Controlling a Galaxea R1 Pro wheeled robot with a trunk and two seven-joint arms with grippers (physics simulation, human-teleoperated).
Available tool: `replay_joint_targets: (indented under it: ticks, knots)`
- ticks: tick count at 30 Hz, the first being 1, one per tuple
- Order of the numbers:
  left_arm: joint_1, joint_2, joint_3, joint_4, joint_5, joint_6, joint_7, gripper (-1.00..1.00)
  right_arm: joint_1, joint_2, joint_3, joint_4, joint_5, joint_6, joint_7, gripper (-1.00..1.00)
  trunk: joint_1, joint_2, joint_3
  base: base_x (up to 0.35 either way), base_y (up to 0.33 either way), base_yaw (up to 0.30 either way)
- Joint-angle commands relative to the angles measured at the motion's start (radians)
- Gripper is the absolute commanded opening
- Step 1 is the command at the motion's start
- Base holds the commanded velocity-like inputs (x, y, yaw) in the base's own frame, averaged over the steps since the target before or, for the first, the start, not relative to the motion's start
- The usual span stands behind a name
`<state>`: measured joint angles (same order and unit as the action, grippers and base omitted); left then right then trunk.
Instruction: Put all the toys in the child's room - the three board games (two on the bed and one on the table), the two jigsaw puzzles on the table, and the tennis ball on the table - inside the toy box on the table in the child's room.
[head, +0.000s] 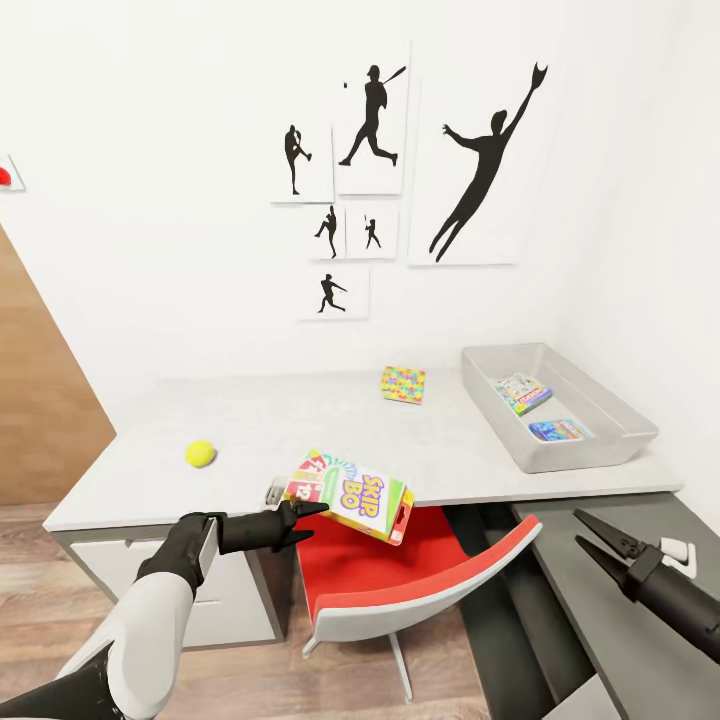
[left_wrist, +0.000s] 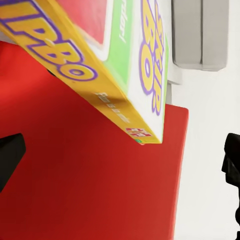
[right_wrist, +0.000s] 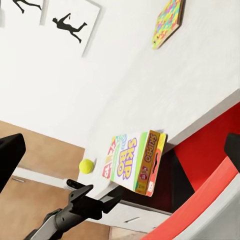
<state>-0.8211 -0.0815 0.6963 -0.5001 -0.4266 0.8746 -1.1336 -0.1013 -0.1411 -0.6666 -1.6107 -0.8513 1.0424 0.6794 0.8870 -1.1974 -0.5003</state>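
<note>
Where the counter's (head: 250, 420) front edge meets the red chair (head: 420, 575), the Skip-Bo board game (head: 350, 495) sits tilted, one end over the counter top and the other overhanging the chair seat; the left end effector (head: 300, 515) is at the box's near-left corner, fingers spread wide open, not pinching the box. From the right wrist view the box (right_wrist: 131, 161) overhangs the counter edge with the left end effector (right_wrist: 85, 192) just below it. Tennis ball (head: 200, 454) rests on the counter, left of the box and apart from it. One jigsaw puzzle (head: 403, 384) lies flat further back, near the wall. Toy box (head: 590, 400) stands at the counter's right end, holding two flat printed items, the farther (head: 522, 393) and the nearer (head: 559, 430). Right end effector (head: 590, 535) hovers over the lower dark side section, fingers spread, nothing in them. Baseball silhouette pictures (head: 480, 170) hang on the white wall.
</note>
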Motion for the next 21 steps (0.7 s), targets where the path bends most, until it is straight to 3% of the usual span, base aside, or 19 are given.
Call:
replay_joint_targets:
  ticks: [1, 10, 21]
  knots:
    - [-0.001, -0.001, 0.008, -0.001, -0.011, 0.007, -0.007, 1.00, -0.001, 0.000, -0.001, 0.000, 0.005, 0.005, 0.007, 1.00, 0.000, -0.001, -0.001, 0.000, 0.000, 0.000]
    - [-0.001, -0.001, 0.008, -0.001, -0.011, 0.007, -0.008, 1.00, -0.001, -0.003, 0.031, 0.000, 0.004, 0.005, 0.005, 1.00, 0.000, -0.001, -0.001, 0.000, 0.000, 0.000]
    - [-0.001, -0.001, 0.008, -0.001, -0.010, 0.007, -0.007, 1.00, -0.001, -0.034, 0.085, 0.000, 0.003, 0.005, 0.003, 1.00, 0.000, -0.001, -0.001, 0.028, 0.013, 0.000]
